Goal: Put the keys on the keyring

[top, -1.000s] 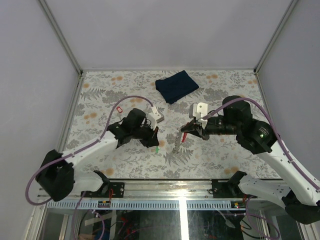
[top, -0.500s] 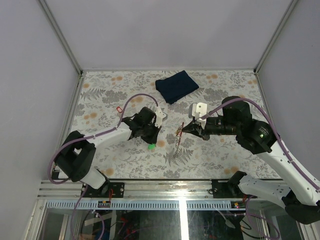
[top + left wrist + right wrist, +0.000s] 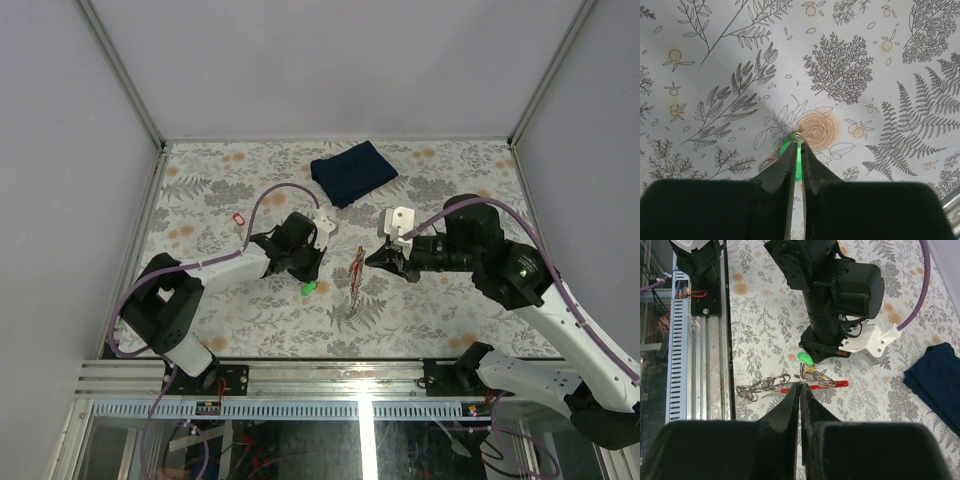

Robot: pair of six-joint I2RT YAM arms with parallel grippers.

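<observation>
The left claw is pinching the green-headed key between its tips, close over the flowered table. The right claw is clenching the keyring by its thin wire, and the wire loop is hanging near that key, between the two arms.

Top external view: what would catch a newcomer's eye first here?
The bright green-headed metal key, pinched in the left gripper at mid-table. Beside it, the right gripper holds the thin silvery keyring with a red plastic tag; a folded dark blue cloth lies farther back.
</observation>
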